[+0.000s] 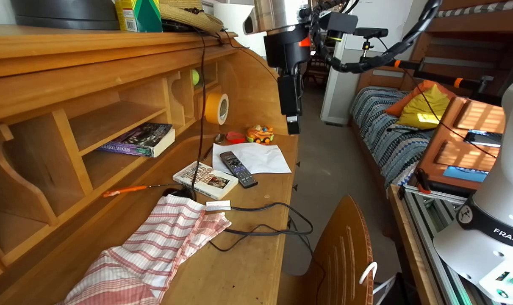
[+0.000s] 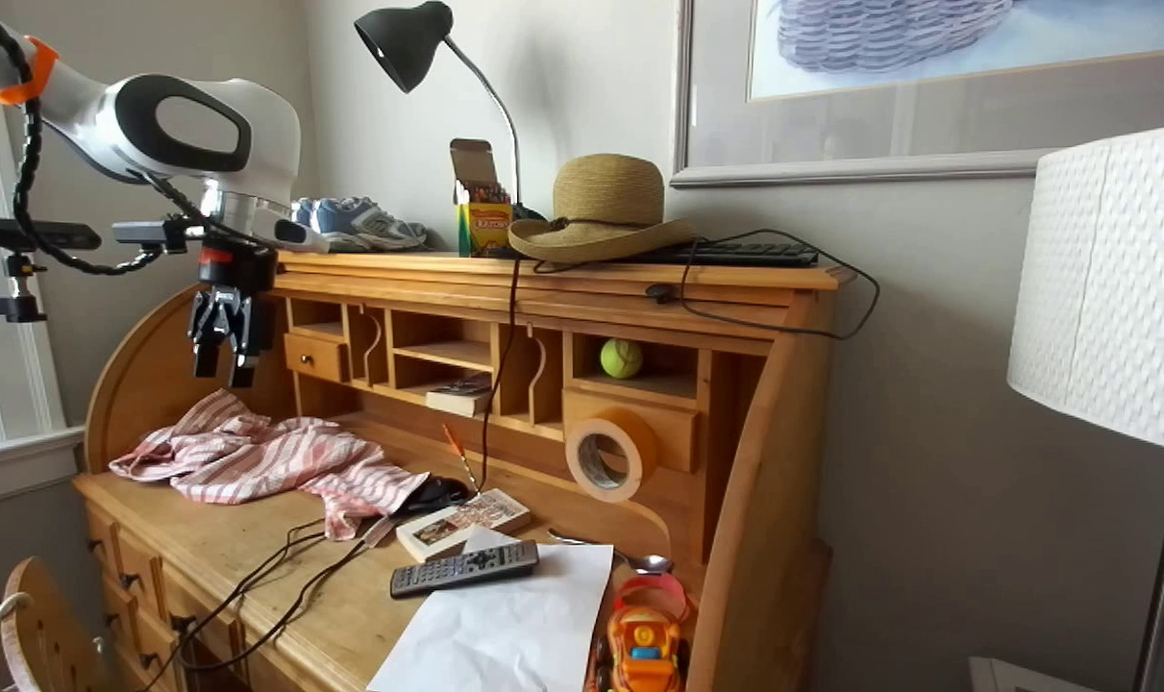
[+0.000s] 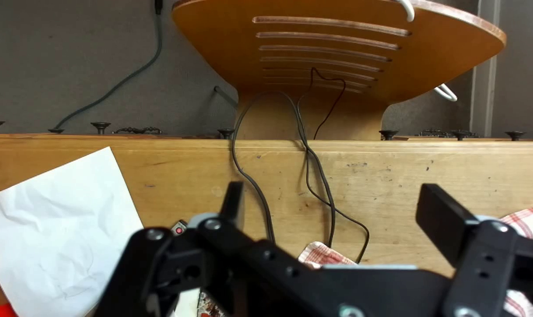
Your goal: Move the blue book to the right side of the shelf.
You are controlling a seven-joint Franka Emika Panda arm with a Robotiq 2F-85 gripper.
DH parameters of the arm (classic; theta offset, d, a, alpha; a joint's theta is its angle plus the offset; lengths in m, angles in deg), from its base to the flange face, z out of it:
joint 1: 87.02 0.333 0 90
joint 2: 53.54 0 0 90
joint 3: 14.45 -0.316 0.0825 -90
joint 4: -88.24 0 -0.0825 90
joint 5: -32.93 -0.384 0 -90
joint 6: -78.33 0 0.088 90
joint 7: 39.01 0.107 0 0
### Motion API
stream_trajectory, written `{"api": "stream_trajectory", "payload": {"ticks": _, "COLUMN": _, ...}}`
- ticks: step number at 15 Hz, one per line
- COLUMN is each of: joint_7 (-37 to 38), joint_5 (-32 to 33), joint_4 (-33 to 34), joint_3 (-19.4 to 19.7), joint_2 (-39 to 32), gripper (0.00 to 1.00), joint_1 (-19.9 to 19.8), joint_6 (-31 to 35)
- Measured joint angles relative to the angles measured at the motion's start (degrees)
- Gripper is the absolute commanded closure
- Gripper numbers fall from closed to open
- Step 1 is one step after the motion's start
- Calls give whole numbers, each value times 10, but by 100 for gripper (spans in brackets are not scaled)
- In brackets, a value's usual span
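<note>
The blue book, a thick paperback with a purple-blue spine and dark cover (image 1: 144, 136), lies flat in a lower middle cubbyhole of the wooden shelf (image 1: 72, 150). The book (image 2: 460, 395) and the shelf (image 2: 673, 430) also show in the other exterior view. The book is out of view in the wrist view. My gripper (image 1: 293, 123) hangs in the air above the desk, apart from the book and shelf, and its fingers (image 2: 224, 370) point down. In the wrist view the gripper (image 3: 336, 203) is wide open with nothing between its fingers.
A black cord (image 2: 505, 356) hangs before the shelf. A white paperback (image 1: 207, 178), remote (image 1: 238, 168), paper sheet (image 1: 256, 157), striped cloth (image 1: 142, 250) and toy car (image 2: 643, 649) lie on the desk. A tape roll (image 2: 643, 452) and tennis ball (image 2: 621, 358) are at the shelf. A chair (image 3: 328, 57) stands in front.
</note>
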State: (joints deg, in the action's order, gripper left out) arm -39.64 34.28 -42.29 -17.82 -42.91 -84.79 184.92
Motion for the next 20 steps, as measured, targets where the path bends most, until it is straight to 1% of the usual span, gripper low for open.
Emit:
{"api": "stream_trajectory", "payload": {"ticks": 7, "joint_7": 0, "joint_5": 1, "joint_4": 0, "joint_3": 0, "joint_2": -1, "gripper": 0, "joint_1": 0, "joint_6": 0}}
{"api": "stream_trajectory", "payload": {"ticks": 9, "joint_7": 0, "joint_5": 12, "joint_4": -1, "joint_3": -2, "joint_2": -15, "gripper": 0, "joint_1": 1, "joint_6": 13}}
{"api": "stream_trajectory", "payload": {"ticks": 11, "joint_7": 1, "joint_5": 29, "joint_4": -5, "joint_3": -7, "joint_2": -46, "gripper": 0, "joint_1": 1, "joint_6": 54}}
{"api": "stream_trajectory", "payload": {"ticks": 14, "joint_7": 28, "joint_5": 80, "joint_4": -8, "joint_3": -17, "joint_2": -103, "gripper": 0, "joint_1": 4, "joint_6": 148}}
{"api": "stream_trajectory", "payload": {"ticks": 17, "joint_7": 97, "joint_5": 175, "joint_4": -12, "joint_3": -23, "joint_2": -153, "gripper": 0, "joint_1": 18, "joint_6": 255}}
{"api": "stream_trajectory", "payload": {"ticks": 20, "joint_7": 205, "joint_5": 299, "joint_4": -17, "joint_3": -20, "joint_2": -186, "gripper": 0, "joint_1": 40, "joint_6": 352}}
